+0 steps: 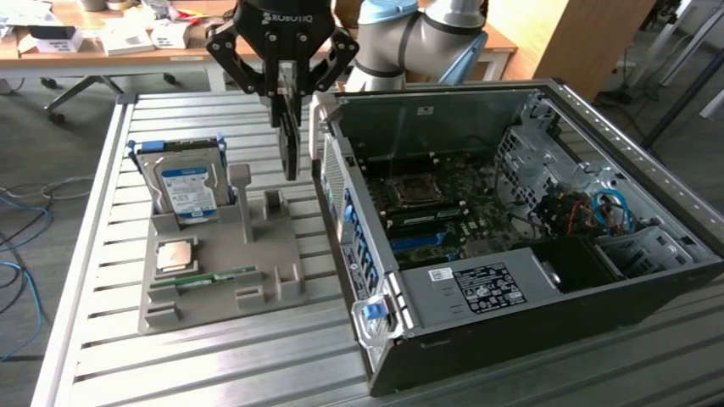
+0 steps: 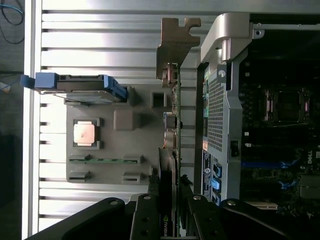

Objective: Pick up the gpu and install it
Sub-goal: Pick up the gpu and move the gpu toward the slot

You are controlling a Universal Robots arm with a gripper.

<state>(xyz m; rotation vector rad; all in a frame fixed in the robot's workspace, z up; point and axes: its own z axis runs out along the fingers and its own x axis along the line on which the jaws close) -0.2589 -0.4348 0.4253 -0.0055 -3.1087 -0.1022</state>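
My gripper [image 1: 287,89] is shut on the gpu [image 1: 292,140], a thin dark card that hangs edge-on and upright from the fingers. It is in the air between the grey holder tray [image 1: 243,292] and the open computer case [image 1: 633,284], close to the case's rear wall. In the wrist view the gpu [image 2: 172,115] runs away from the gripper [image 2: 169,205], with its silver bracket [image 2: 176,45] at the far end. The card is beside the case wall [image 2: 220,100], outside the case. The motherboard [image 1: 436,203] lies exposed inside.
The tray holds an upright hard drive [image 1: 186,186] with a blue label, a square processor [image 1: 175,254] and a green memory stick [image 1: 215,278]. All stand on a slatted metal table [image 1: 203,365]. A cluttered desk [image 1: 114,38] sits behind.
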